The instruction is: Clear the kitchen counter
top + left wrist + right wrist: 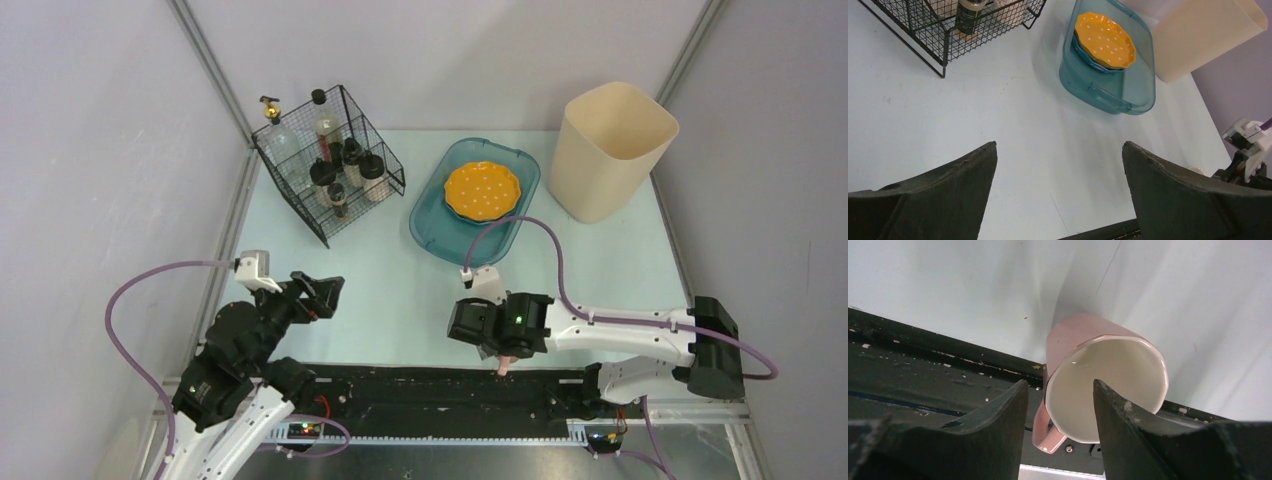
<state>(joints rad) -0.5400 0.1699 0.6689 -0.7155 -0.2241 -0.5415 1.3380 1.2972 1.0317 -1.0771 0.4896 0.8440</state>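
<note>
On the matt mint kitchen counter (pixel 400 290), the far teal tub (pixel 428 228) holds a scalloped orange plate (pixel 483 190); the left gripper (pixel 1059 150) gapes wide, the right gripper (pixel 1060 382) (jaws narrowly parted) straddles the rim of an empty pink mug (pixel 1088 335).

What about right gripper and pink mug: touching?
Cannot tell. Right wrist view: right gripper straddles the pink mug wall; one finger clears it, the other overlaps the opening.

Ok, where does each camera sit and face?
Top external: above and behind, looking down on the kitchen counter; both arms show.
Left wrist: on its arm, facing the teal tub; open left claw frames it.
Right wrist: looking down at a pink mug past the right claw.
Shared: top and left wrist show the tub.
</note>
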